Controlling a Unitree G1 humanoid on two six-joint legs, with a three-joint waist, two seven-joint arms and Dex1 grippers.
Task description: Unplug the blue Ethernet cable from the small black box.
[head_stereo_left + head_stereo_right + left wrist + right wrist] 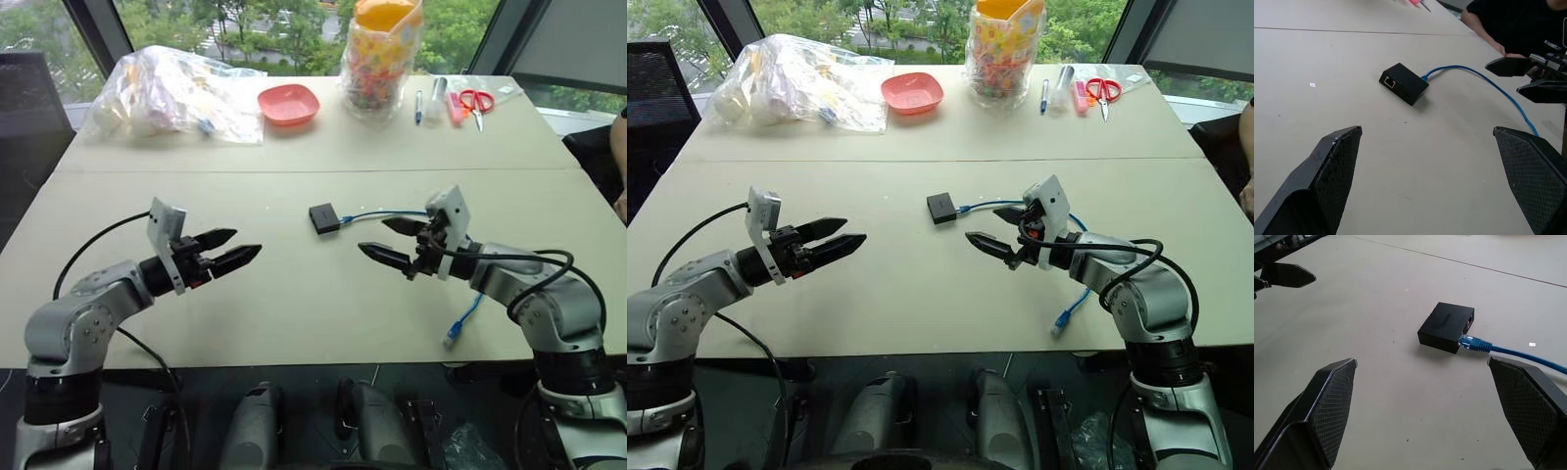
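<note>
On the big pale table [294,294], the small black box [324,218] sits flat with the blue Ethernet cable [387,214] plugged in, running off toward your right gripper [392,241]. That one is closer; your left gripper [227,249] is farther away. Both are wide open, holding nothing.

Small black box [1445,327], flat on the counter [294,294]. Blue Ethernet cable [1488,83] still plugged into one side. Trails toward the near edge.

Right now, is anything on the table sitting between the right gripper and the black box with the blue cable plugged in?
Nothing visible: bare table lies between the open right gripper and the small black box.
</note>
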